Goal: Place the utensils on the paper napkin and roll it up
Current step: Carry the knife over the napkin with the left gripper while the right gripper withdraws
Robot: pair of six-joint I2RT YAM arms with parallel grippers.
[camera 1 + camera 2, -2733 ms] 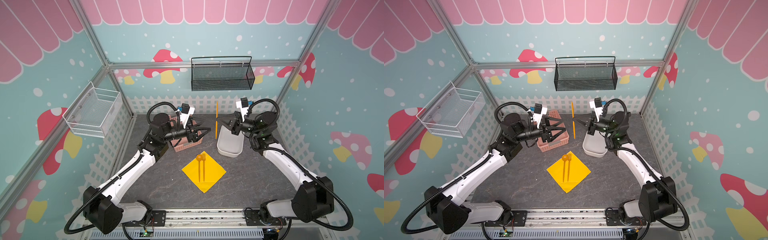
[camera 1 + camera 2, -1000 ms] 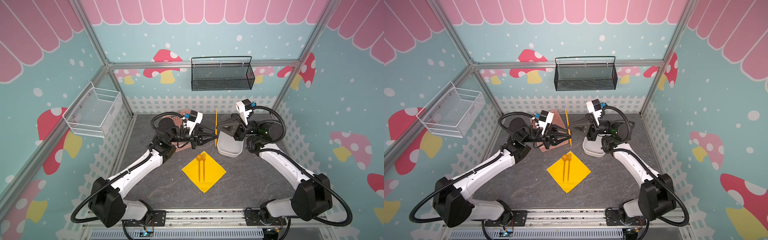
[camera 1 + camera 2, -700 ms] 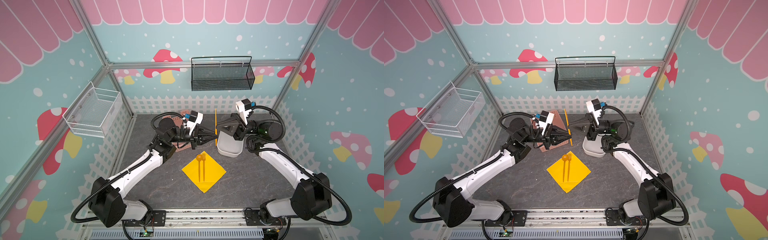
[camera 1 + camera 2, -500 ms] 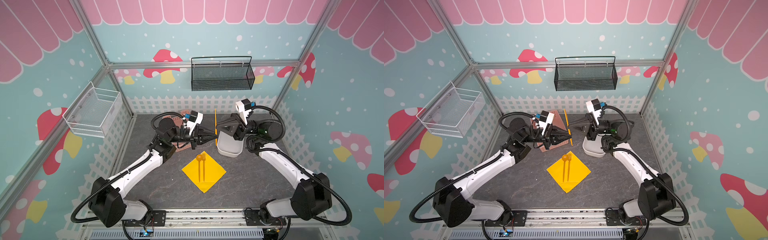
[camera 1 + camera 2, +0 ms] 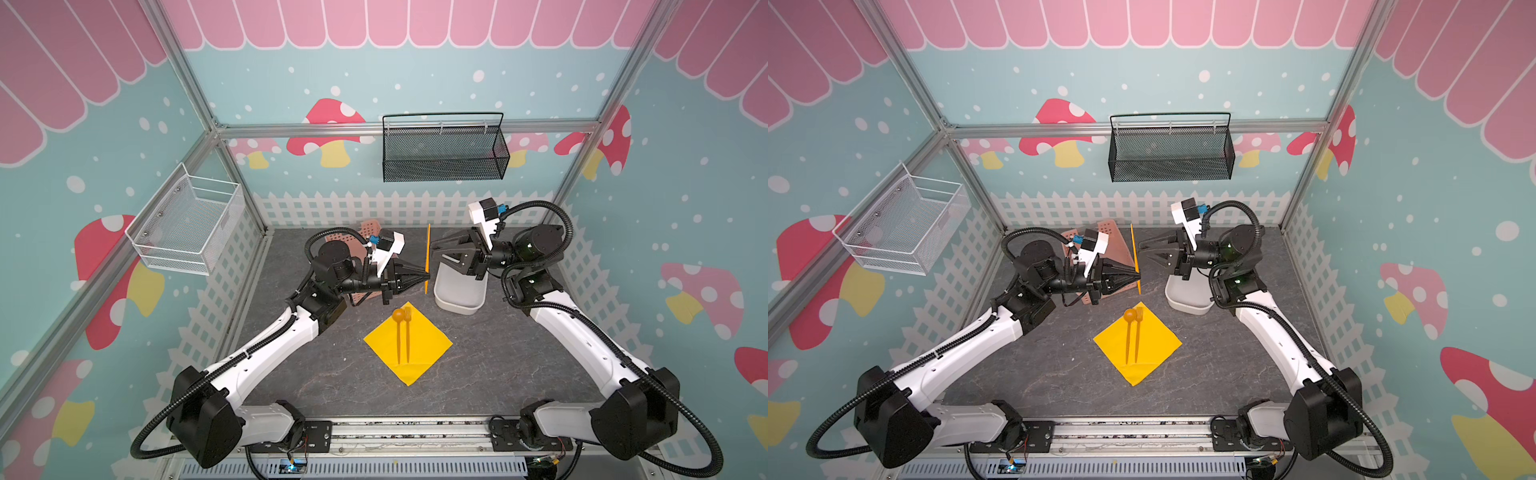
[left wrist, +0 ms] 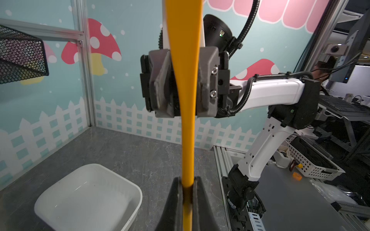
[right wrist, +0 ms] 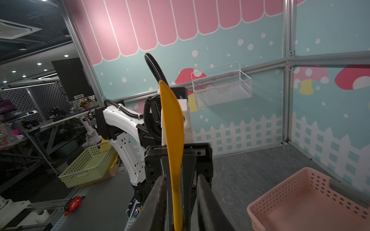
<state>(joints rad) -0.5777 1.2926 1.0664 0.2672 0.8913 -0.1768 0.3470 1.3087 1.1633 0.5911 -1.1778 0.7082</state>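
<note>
Utensils were two-thirds sorted at this point. The round-bowled orange plastic spoon (image 5: 398, 316) and the orange plastic fork (image 5: 408, 332) lay side by side on the square yellow paper napkin (image 5: 430, 343). It sat flat and unrolled on the grey tabletop (image 5: 498, 365), and the bowl and tines lay close to its far corner.

The third piece, a slim orange plastic knife (image 5: 427, 253), was up in the air, standing upright between the two arms.

Here's what changed. A second before, the right gripper (image 5: 434, 250) had that knife pinched and the left gripper (image 5: 424, 275) was only closing in on it. Now they'd swapped. The left one had clamped right down on the lower part of the knife. The right one had let go, and its jaws were partway apart with a gap on either side of the blade in the left wrist view.

So the handoff looked basically done to me. My guess is the right arm only needed to back off so the left could lay the knife beside the other two. After that it's just the rolling.

The white plastic tub (image 5: 459, 299) sat under the right gripper, and the pink perforated basket (image 5: 368, 230) was behind the left arm.
</note>
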